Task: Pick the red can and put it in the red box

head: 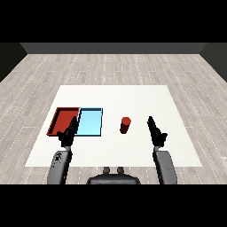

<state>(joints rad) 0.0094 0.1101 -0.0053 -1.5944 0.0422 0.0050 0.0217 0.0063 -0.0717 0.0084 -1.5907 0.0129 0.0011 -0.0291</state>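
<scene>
Grey forearms come in low; the left hand overlaps the near edge of the trays, the right hand right of the red can, both with straight fingers, holding nothing. Farther left, the can stands upright on the white table, near the blue tray; the red tray adjoins it.

Matt white table, wood-plank floor

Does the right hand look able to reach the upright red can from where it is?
Probably yes. The right hand, fingers straight, sits just right of the upright red can, with only bare white table between them.
</scene>
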